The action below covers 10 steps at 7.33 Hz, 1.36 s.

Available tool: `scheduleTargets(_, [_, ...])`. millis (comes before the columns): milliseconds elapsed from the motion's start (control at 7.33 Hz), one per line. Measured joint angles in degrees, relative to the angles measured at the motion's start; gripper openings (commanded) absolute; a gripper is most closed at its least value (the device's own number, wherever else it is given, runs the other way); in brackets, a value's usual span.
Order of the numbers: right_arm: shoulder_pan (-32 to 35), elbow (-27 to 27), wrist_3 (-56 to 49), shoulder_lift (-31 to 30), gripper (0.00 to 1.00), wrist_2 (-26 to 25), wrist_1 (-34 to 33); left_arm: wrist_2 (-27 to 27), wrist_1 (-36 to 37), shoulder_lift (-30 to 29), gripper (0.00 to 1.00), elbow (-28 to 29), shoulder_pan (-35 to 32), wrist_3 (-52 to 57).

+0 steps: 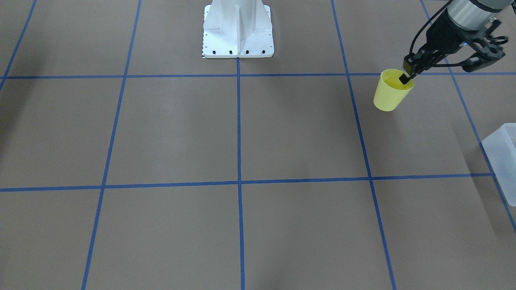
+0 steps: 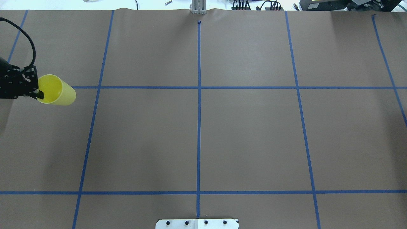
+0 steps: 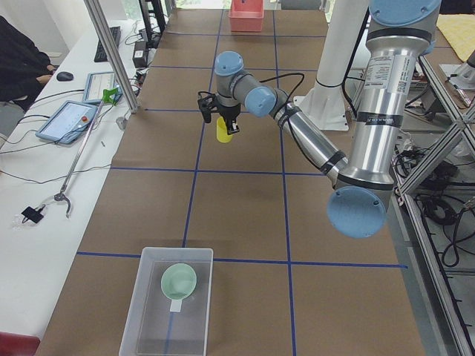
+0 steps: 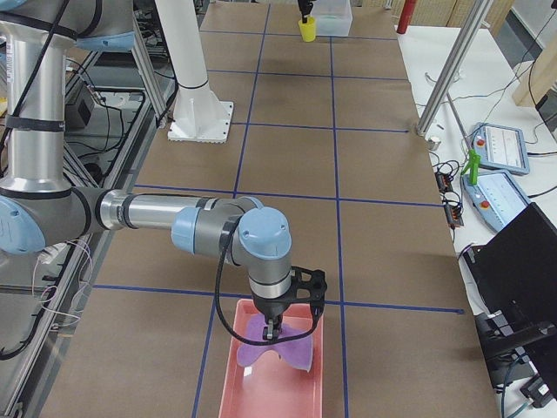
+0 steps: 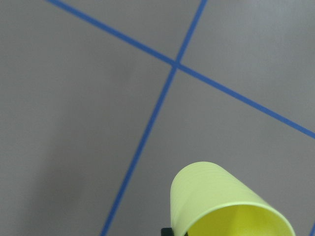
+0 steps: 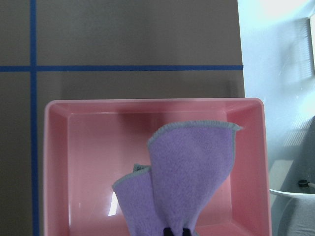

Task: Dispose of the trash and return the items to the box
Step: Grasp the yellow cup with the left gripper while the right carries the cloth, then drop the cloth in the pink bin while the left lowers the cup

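A yellow cup [image 5: 231, 201] fills the bottom of the left wrist view, pinched by its rim in the left jaws, one finger inside the wall and one outside. It hangs near a crossing of blue tape lines on the worktop [image 1: 242, 133] and is lifted well clear of it. The box [image 3: 174, 332] sits well apart from it at the table's left end, with the green bowl [image 3: 179, 282] already inside.

The step in hand appears to be carrying the cup to the box. Done well, the rim pinch would stay firm and the cup level. It should pass over the box's wall with room to spare, come down on the bare floor beside the bowl, and be let go only when low.

Only the left side view shows the box whole and the bowl in it. The front-facing view catches one corner, and the overhead view none. The right arm appears only in the right side view and its own wrist camera. There the right jaws are closed on a purple cloth [image 6: 192, 177], probably the trash, held over a pink tray [image 6: 98, 147].
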Motion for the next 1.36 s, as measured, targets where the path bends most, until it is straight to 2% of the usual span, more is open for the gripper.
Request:
scheduleTargets(136, [0.1,-4.4,-0.6,0.3,0.01,-0.8,3.4,0.1,1.9,-0.2,0.0,0.6,-2.5,4.3])
scheduleTargets(273, [0.1,-9.3,-0.9,0.8,0.98,-1.2,7.3,0.1,2.7,-0.3,0.0,1.9,-4.8,8.0])
scheduleTargets(409, [0.1,-14.2,-0.9,1.2,1.0,-1.3,12.2,0.0,3.0,-0.3,0.0,3.6,-7.5,12.0])
scheduleTargets(545, [0.1,-16.8,-0.4,0.9,1.0,-1.0,16.4,0.0,3.0,-0.2,0.0,5.6,-10.4,16.8])
scheduleTargets(818, [0.1,-17.7,0.0,1.1,1.0,1.2,19.7,-0.1,3.1,0.0,0.0,11.0,-17.2,28.6])
scheduleTargets(1091, [0.1,-15.7,0.6,1.8,1.0,8.9,19.7,-0.2,2.9,-0.1,0.0,18.0,-24.3,40.1])
scheduleTargets(1364, [-1.9,-8.2,6.5,1.9,1.0,13.9,16.0,-2.2,2.4,-1.2,0.0,28.5,-30.4,46.2])
